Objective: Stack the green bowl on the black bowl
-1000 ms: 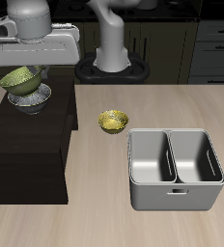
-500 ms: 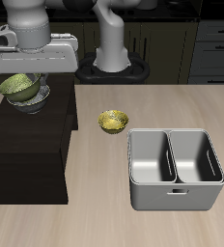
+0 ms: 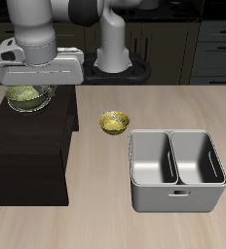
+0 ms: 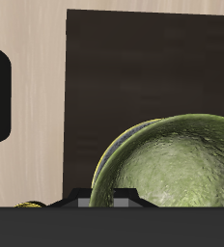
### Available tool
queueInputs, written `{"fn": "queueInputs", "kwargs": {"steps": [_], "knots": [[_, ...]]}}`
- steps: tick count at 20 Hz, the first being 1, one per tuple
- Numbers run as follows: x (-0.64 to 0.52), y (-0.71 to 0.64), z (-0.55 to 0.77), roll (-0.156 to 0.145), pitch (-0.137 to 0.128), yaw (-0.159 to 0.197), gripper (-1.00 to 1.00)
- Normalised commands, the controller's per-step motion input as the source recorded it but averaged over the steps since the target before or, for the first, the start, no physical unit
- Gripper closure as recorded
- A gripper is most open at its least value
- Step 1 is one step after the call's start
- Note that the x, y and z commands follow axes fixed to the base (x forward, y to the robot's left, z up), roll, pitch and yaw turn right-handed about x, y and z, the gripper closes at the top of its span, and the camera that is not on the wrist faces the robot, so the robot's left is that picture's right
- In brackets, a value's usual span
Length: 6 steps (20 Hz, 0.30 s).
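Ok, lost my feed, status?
Gripper over the bowls, jaw state unclear. Green bowl sits inside black bowl on dark cabinet. Nothing blocking.

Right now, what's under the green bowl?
The green bowl sits in the black bowl, which shows only as a rim edge; its inside is covered. Beneath is a dark cabinet top.

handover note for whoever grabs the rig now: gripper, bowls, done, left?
Gripper: directly over the bowls on the dark cabinet; fingers hidden, so open or shut can't be told.
Green bowl: sitting inside the black bowl, whose rim shows around it in the wrist view.
Yellow-gold bowl: on the table beside the grey two-compartment caddy, not part of the job.
Done: green bowl looks placed in the black one.
Left: confirm release, lift the arm clear.
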Motion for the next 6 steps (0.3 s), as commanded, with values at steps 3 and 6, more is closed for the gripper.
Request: {"fn": "queueInputs", "kwargs": {"steps": [3,6], "knots": [[-0.04,0.03,-0.1,-0.01,0.027,-0.01,-1.0],[-0.15,0.06,0.26,0.007,-0.026,-0.013,-1.0]]}}
